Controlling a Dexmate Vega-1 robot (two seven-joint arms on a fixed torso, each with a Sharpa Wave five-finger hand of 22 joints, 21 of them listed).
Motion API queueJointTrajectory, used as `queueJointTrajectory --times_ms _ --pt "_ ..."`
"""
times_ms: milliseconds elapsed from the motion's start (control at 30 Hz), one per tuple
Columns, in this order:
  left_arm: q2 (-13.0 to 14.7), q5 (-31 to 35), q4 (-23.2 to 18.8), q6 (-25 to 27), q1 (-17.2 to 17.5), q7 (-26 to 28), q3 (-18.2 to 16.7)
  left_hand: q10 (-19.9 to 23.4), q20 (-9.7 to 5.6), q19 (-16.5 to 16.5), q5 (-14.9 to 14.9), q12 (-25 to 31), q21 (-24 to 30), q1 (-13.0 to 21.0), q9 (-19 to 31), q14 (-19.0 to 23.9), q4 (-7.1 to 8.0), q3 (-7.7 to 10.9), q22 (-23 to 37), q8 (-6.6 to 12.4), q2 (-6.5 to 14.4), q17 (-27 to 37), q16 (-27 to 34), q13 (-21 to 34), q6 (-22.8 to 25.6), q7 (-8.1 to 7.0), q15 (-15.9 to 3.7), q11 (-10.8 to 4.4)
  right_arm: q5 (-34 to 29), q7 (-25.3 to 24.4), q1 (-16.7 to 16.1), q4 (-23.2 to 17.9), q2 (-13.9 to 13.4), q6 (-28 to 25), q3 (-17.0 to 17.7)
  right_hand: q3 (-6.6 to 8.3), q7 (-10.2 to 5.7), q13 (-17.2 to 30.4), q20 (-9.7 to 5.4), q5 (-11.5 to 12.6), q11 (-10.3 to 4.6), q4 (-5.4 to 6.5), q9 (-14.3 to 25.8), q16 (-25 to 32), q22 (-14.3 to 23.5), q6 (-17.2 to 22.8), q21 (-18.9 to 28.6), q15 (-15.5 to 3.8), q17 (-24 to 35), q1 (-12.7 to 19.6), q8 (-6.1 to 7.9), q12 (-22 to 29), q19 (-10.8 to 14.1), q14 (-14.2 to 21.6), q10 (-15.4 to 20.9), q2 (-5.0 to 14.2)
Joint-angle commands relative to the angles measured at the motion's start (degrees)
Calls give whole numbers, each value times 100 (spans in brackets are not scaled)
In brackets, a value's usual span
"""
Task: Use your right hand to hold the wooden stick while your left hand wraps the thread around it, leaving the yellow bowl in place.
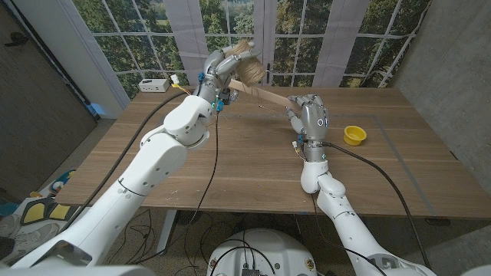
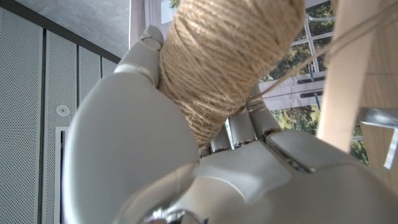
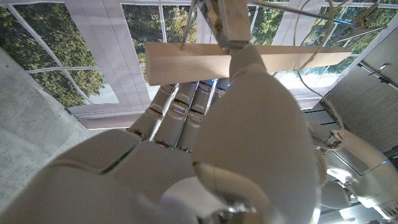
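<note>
Head view | right hand [image 1: 307, 115] grips wooden stick [image 1: 257, 93] | left hand [image 1: 222, 67] holds thread spool [image 1: 249, 69] | no readable writing

Yellow bowl [image 1: 354, 135] — tan thread spool [image 1: 248, 69], pale wooden stick [image 1: 265, 95] — brown wood-grain table [image 1: 230, 165]

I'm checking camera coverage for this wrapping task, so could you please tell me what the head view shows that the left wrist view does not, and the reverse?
Head view alone: most of the wooden table, the yellow bowl standing on it to the right, apart from both hands, and the right hand gripping the wooden stick.

Left wrist view alone: the twine's coiled strands up close, and a strand running off toward the stick.

Both: the left hand holding the spool of thread, and the stick.
</note>
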Motion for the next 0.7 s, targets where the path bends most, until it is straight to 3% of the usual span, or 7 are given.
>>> queueJointTrajectory --times_ms 33,300,700 --pt "-132 355 348 -410 472 240 -59 414 -936 224 -5 -23 1082 726 21 1751 216 711 12 -38 1008 0 -25 15 598 -27 -2028 -369 -50 -1 47 -109 424 264 546 41 -315 742 -527 42 -291 77 757 -43 7 366 35 -539 7 648 23 432 -37 36 581 737" --pt "-351 -79 734 -572 618 4 -64 408 -932 217 -6 -29 1084 717 25 1760 220 711 11 -48 1003 -14 -29 23 596 -18 -2029 -386 -96 -1 35 -262 773 583 1018 45 -304 754 -527 58 -297 77 765 -49 3 360 55 -544 7 649 22 422 -42 55 577 723" --pt "-647 -269 1056 -1062 912 94 -160 415 -930 216 -5 -48 1090 712 28 1768 221 718 11 -62 1004 -32 -37 15 605 -33 -2030 -387 -207 -1 48 -375 1144 935 1521 52 -304 752 -521 75 -292 80 758 -63 1 379 80 -546 6 648 21 406 -50 61 588 718"
